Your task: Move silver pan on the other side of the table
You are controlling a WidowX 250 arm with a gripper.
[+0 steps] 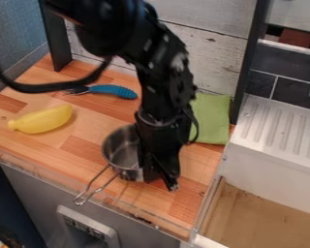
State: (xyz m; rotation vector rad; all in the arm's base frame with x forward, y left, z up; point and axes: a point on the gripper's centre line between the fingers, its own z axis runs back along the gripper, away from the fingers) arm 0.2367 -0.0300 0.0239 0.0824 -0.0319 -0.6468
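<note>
The silver pan stands upright on the wooden counter, near its front edge and around the middle. Its wire handle points toward the lower left, over that edge. My black gripper hangs down at the pan's right side, low by the counter, and covers the right part of the rim and wall. Whether it holds the pan is unclear, as the contact is hidden behind the gripper.
A yellow banana lies to the left, with a blue-handled utensil behind it. Behind my gripper on the right is a green cloth, beside a dark upright post. Farther right stand a white ribbed drainboard and a wood-bottomed basin.
</note>
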